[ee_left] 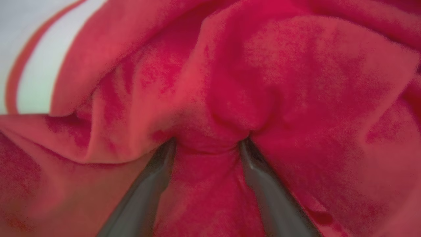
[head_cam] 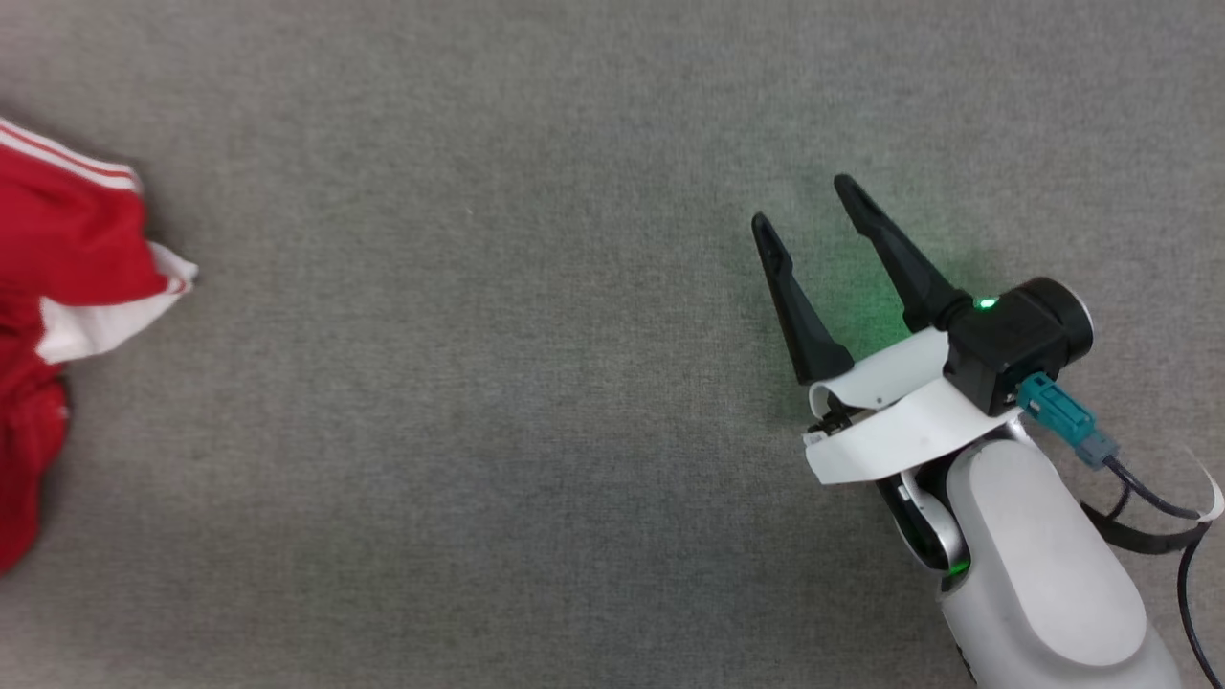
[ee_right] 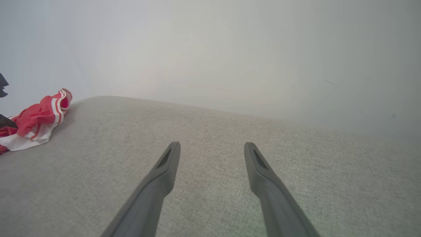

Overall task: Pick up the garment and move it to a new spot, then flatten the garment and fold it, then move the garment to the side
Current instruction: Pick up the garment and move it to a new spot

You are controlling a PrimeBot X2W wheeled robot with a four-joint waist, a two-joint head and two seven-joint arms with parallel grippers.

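The garment (head_cam: 57, 249) lies crumpled at the left edge of the head view: red cloth with white panels and red-white striped trim. Seen close up in the left wrist view, the garment (ee_left: 296, 82) is a mass of red folds with a white stripe at the upper left. My left gripper (ee_left: 207, 141) is open and pushed into those folds, a ridge of red cloth bulging between its spread fingers and hiding their tips. My right gripper (head_cam: 802, 202) is open and holds nothing, hovering over bare grey surface far to the right of the garment (ee_right: 36, 121). The same right gripper (ee_right: 212, 144) shows its fingers wide apart.
A grey woven surface (head_cam: 478, 383) stretches between the garment and my right arm. In the right wrist view, the surface's far edge (ee_right: 230, 113) meets a pale wall (ee_right: 230, 49). A cable (head_cam: 1148, 498) trails from the right wrist.
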